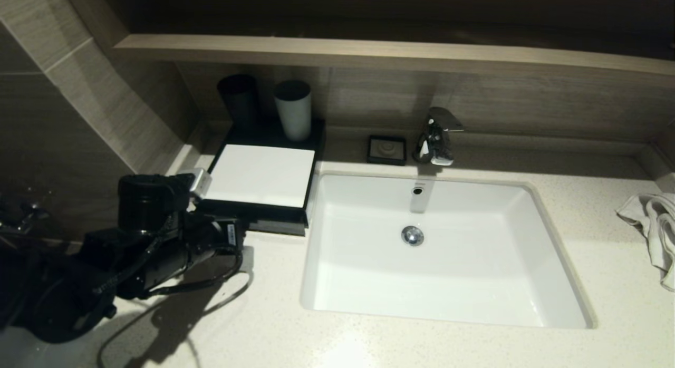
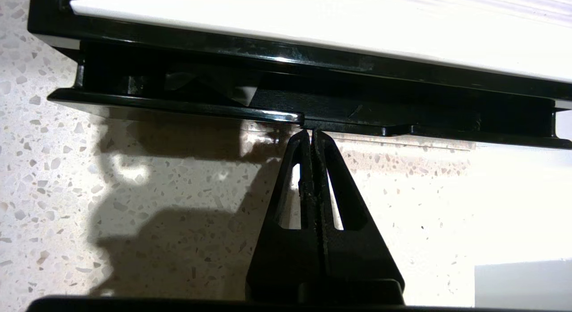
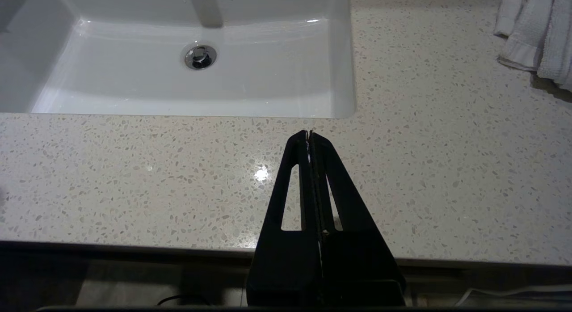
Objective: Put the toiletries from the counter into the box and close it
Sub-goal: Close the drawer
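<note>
The box (image 1: 261, 174) is black with a flat white top and stands on the counter left of the sink. In the left wrist view its white top (image 2: 313, 30) lies over a black body with a low black drawer (image 2: 178, 107) along the front. My left gripper (image 2: 311, 132) is shut and empty, its tips touching that front drawer near the middle. My left arm (image 1: 153, 236) lies low at the counter's left. My right gripper (image 3: 309, 133) is shut and empty above the counter in front of the sink. No loose toiletries show on the counter.
A black cup (image 1: 240, 99) and a white cup (image 1: 293, 109) stand on the back of the box. A black soap dish (image 1: 387, 149) and a faucet (image 1: 436, 136) are behind the white sink (image 1: 553, 241). A white towel (image 1: 654, 225) lies at the far right.
</note>
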